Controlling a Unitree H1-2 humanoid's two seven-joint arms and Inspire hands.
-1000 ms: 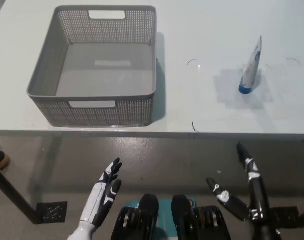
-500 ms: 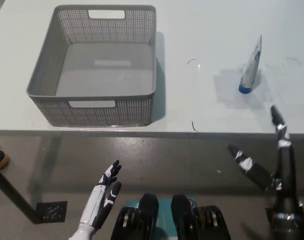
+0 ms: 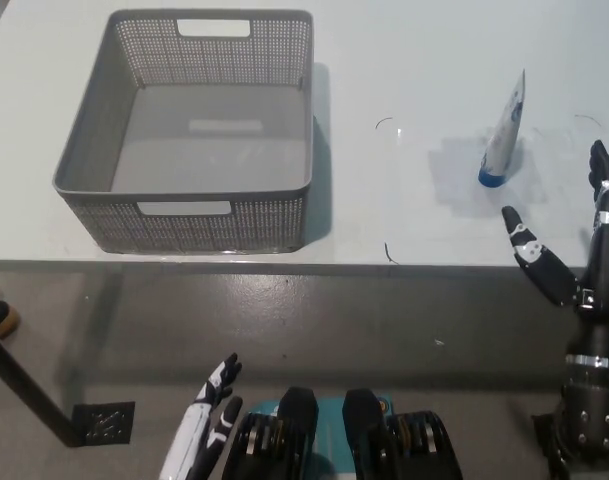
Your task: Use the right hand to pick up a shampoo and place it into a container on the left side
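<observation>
The black right hand [image 3: 584, 250] is raised with fingers spread; the white left hand [image 3: 206, 425] rests low.

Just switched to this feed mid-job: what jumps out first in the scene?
The big grey mesh basket stands empty at the table's left. To the right, a white shampoo tube stands upright on its blue cap, alone on the white table. The black right hand, fingers spread, hovers at the table's near edge right of the tube; the white left hand rests low.

left robot hand [image 3: 206, 430] cut off (bottom edge)
</observation>
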